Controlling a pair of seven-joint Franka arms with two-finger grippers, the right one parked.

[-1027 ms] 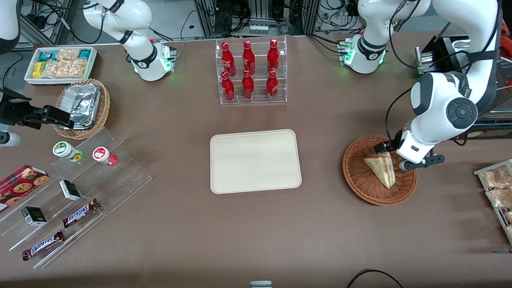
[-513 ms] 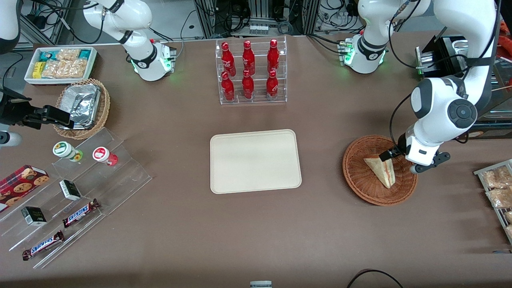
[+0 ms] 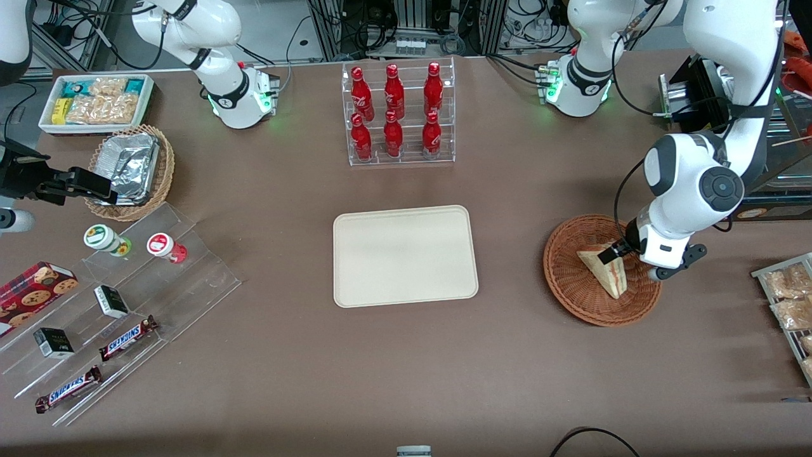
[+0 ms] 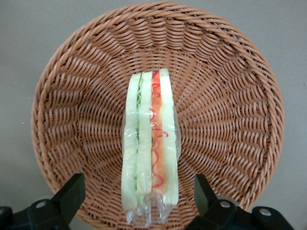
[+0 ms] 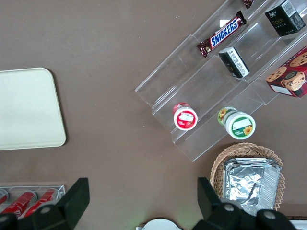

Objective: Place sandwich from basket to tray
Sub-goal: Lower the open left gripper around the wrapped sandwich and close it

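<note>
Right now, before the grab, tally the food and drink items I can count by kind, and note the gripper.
Red bottles: 6
Snickers bars: 2
Lidded cups: 2
Sandwich: 1, in the basket
Total: 11
Tray: bare
Gripper: open, still above the sandwich

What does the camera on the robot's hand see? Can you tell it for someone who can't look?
A sandwich wrapped in clear film stands on its edge in a round brown wicker basket, showing green, red and orange filling. The robot's gripper is open, with one black finger on each side of the view, still above the sandwich.
</note>
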